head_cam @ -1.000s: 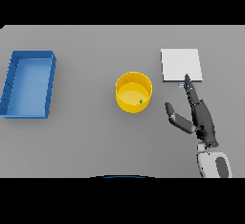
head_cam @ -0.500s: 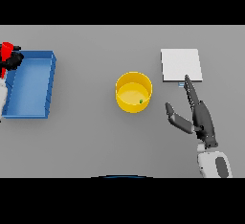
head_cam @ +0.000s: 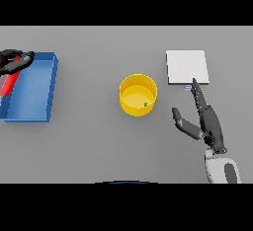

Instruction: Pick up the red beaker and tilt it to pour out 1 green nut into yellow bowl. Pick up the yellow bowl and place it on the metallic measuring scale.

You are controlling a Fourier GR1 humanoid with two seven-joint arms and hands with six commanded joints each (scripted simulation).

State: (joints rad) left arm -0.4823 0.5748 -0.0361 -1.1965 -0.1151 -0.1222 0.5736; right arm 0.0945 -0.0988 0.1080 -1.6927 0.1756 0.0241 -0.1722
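At mid-table my yellow bowl [head_cam: 138,95], one green nut [head_cam: 145,104] inside, sits left of my open right hand [head_cam: 203,120]; the scale [head_cam: 187,67] lies just beyond its fingertips. My left hand [head_cam: 14,61] grips the red beaker [head_cam: 9,82] over the blue tray [head_cam: 30,90]

No legible text, label, brand, number or sign appears on any surface. The metallic measuring scale [head_cam: 187,66] presents a plain pale top plate; a small bluish mark sits at its near edge, too small to read. The yellow bowl [head_cam: 138,95], to the left of the scale, carries no marking.
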